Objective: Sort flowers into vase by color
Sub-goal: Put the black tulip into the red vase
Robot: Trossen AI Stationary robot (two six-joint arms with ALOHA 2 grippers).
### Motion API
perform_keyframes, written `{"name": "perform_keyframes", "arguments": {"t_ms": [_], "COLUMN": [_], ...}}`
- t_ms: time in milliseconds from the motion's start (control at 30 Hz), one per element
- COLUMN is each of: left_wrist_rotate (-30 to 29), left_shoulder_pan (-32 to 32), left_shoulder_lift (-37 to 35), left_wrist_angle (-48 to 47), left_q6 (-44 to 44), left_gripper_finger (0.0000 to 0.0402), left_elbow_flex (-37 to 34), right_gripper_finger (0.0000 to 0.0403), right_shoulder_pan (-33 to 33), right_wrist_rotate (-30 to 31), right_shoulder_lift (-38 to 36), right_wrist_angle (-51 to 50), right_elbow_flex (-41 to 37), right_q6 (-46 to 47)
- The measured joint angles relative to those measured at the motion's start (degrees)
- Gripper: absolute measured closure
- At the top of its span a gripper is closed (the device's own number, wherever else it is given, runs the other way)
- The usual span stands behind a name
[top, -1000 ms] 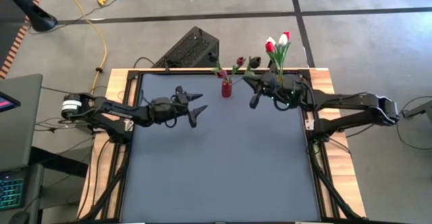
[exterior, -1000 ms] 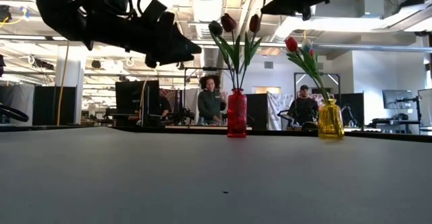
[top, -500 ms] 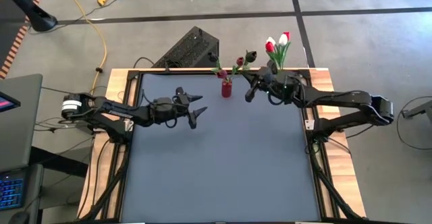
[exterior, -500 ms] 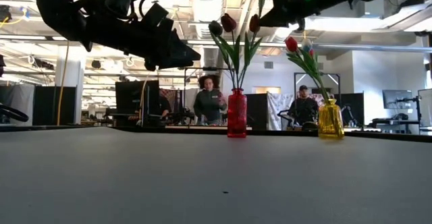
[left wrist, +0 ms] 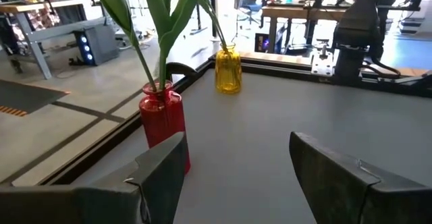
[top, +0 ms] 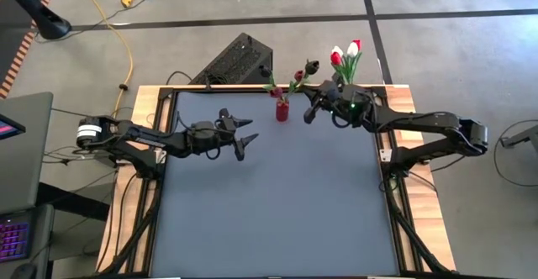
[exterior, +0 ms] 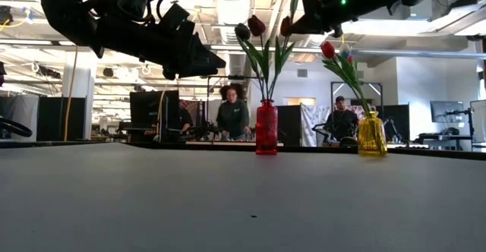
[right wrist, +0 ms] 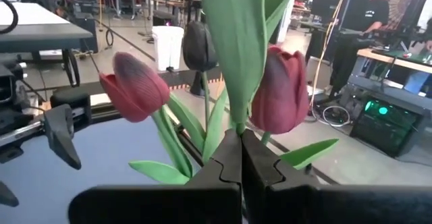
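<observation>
— Right gripper (right wrist: 240, 158): what do you see?
— Fingers pinched on a dark tulip's (right wrist: 281, 92) stem, above the red vase (top: 282, 109).
— Left gripper (top: 244, 134)?
— Spread wide, holding nothing, over your table (top: 269, 203).

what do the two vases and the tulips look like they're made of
Red vase and yellow vase: likely tinted glass, glossy and see-through. Tulips: seemingly fabric or plastic, with matte petals and stiff, flat green leaves.
</observation>
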Motion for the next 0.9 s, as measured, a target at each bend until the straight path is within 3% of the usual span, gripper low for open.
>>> {"name": "perform_keyframes", "arguments": {"t_ms": [900], "left_wrist_rotate": [-0.1], "left_shoulder_pan": [0.1], "left_shoulder_lift": [0.0], "left_wrist_angle": [0.1], "left_q6": [1.3], "left_gripper_finger": [0.015], "left_elbow_flex": [0.0], "right_gripper_finger": [0.0382], "right_shoulder_pan": [-2.1], "right_wrist_rotate": [-1.4], "right_shoulder_lift": [5.6], "right_wrist_angle": [1.3], "right_elbow_flex": [0.0], "right_q6": [0.1]}}
